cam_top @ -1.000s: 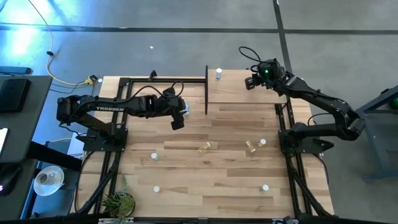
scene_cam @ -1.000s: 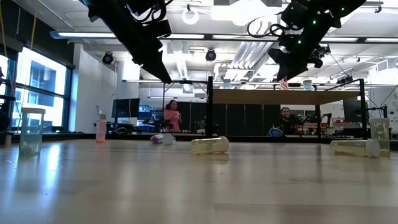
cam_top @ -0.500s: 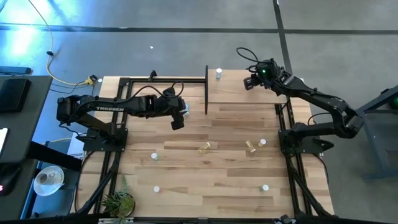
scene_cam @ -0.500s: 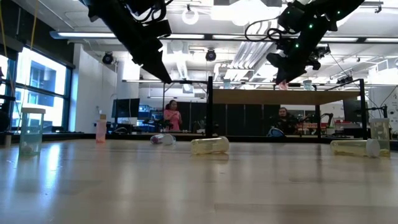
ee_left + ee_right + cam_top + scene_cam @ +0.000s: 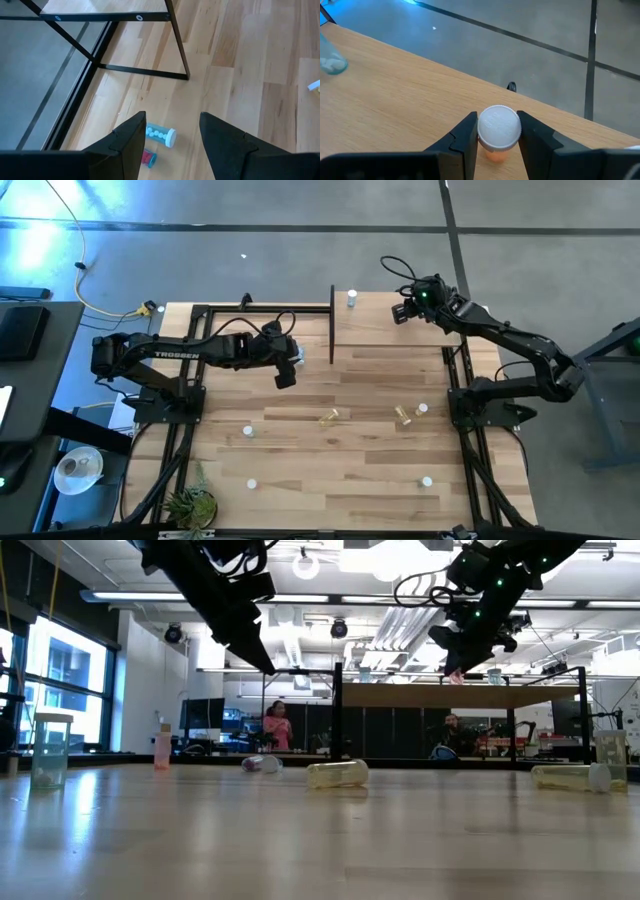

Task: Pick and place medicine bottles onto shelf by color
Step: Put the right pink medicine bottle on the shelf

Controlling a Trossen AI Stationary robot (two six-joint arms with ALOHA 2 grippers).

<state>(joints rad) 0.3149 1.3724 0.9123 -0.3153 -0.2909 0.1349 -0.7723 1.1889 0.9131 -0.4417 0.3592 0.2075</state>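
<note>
Your right gripper (image 5: 498,145) is clamped on a white-capped bottle with an orange-red body (image 5: 499,131), held over the shelf (image 5: 400,325) near the table's far right corner, where a blue bottle (image 5: 352,299) already stands by the shelf's far edge. Your left gripper (image 5: 170,145) hangs with its jaws apart and empty over a blue bottle lying on its side (image 5: 161,136) beside the shelf's left upright. More bottles are scattered across the table (image 5: 330,470), among them a yellow one (image 5: 329,417) lying near the middle.
</note>
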